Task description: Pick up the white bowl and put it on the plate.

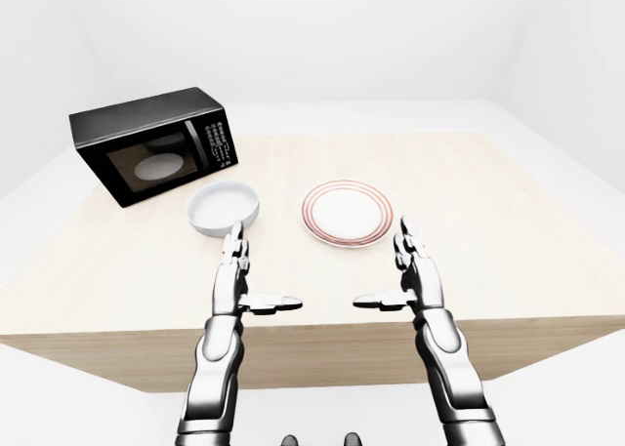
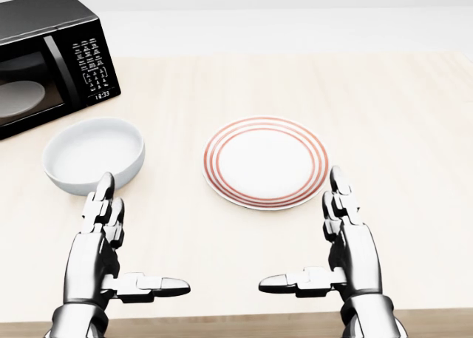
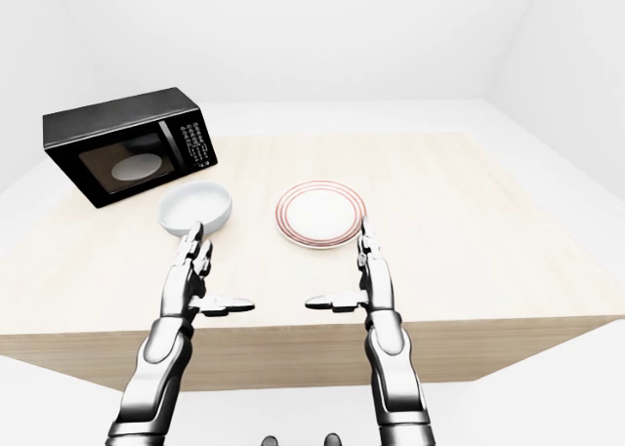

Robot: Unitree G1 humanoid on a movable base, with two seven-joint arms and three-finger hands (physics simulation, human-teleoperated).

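Note:
An empty white bowl sits on the wooden table, left of centre in the head view. To its right lies a white plate with red rings on its rim, nothing on it. My left hand hovers just below the bowl, open, fingers straight up and thumb pointing right. Below the plate's right edge my right hand mirrors it, open, thumb pointing left. Neither hand touches the bowl or the plate.
A black microwave stands at the top left of the table, door closed, a pale dish visible behind its glass. The light wooden table stretches away to the right; its near edge runs below my hands.

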